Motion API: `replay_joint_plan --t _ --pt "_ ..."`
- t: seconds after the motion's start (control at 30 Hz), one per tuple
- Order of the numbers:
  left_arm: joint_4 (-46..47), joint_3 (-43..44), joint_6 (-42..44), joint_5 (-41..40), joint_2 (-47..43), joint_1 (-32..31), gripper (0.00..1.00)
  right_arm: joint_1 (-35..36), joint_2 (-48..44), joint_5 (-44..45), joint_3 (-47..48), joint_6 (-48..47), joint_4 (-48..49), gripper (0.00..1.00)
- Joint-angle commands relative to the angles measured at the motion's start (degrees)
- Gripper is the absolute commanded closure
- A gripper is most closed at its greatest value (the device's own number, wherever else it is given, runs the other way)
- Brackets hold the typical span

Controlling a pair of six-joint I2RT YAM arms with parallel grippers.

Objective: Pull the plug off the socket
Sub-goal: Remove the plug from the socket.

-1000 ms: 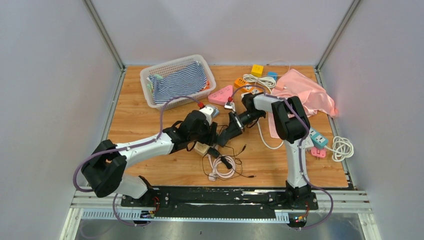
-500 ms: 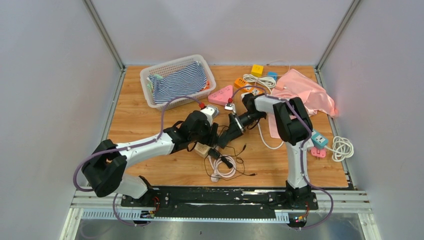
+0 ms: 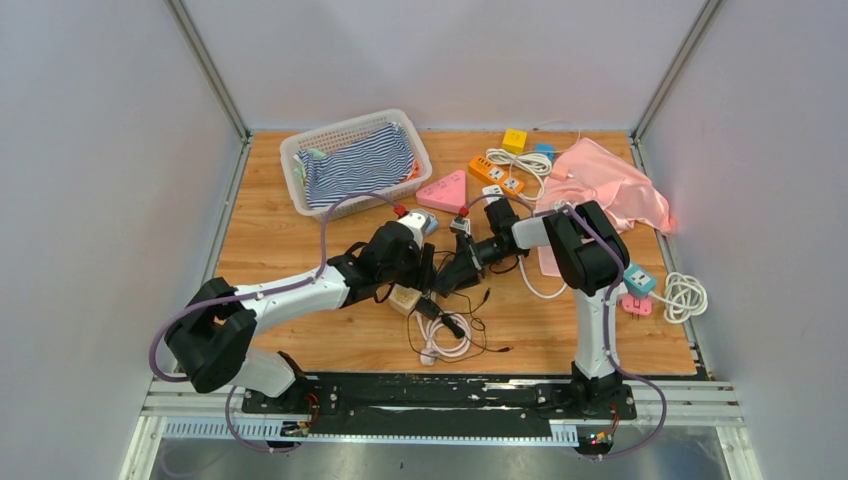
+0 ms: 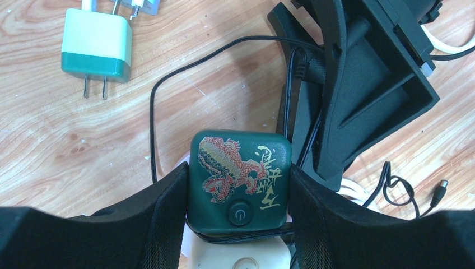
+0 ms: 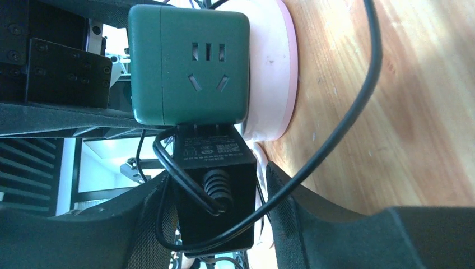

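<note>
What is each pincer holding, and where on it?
Left pincer clamps the green socket cube by opposite sides. Right pincer straddles the black plug, apparently without gripping.

I look down on a light wooden plank tabletop (image 3: 280, 240), boxed in by plain pale grey wall panels (image 3: 100, 150) at nine, twelve and three o'clock. Slim aluminium corner posts (image 3: 207, 68) stand at eleven and one. The light is soft and even.

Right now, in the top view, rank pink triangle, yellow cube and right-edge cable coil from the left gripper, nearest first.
1. Pink triangle, just behind the left gripper.
2. Yellow cube, back edge.
3. Cable coil, far right edge.
</note>
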Motion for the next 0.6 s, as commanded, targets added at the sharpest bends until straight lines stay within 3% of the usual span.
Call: replay_joint_plan --t 0.0,0.2,0.33,0.4,0.47,0.5,0.57 --pt "-0.93 -2.58 -3.34 1.54 1.94 0.11 1.0 1.03 -1.36 0.85 -3.06 11.31 16.05 0.46" --pt "-0.6 -2.81 -3.12 2.11 1.95 0.25 1.0 1.05 0.25 -1.42 -6.45 26.08 35.09 0.53" --pt "-0.28 -3.03 -3.26 2.26 1.93 0.47 1.0 1.26 0.76 -3.16 -8.2 30.1 39.9 0.81" --pt "-0.29 -2.95 -3.33 2.12 2.15 0.52 1.0 0.99 0.54 -4.52 -9.23 29.07 39.36 0.89" --pt "-0.47 -2.74 -3.43 1.8 2.32 0.56 1.0 0.21 0.04 -5.71 -9.7 21.11 31.74 0.93" --pt "-0.54 -2.64 -3.52 1.61 2.48 0.56 1.0 -0.35 -0.14 -5.94 -7.92 12.15 20.44 0.95" --pt "-0.93 -2.37 -3.65 1.31 2.84 0.56 1.0 -1.65 1.32 -5.07 -0.6 -18.83 -13.95 0.98"
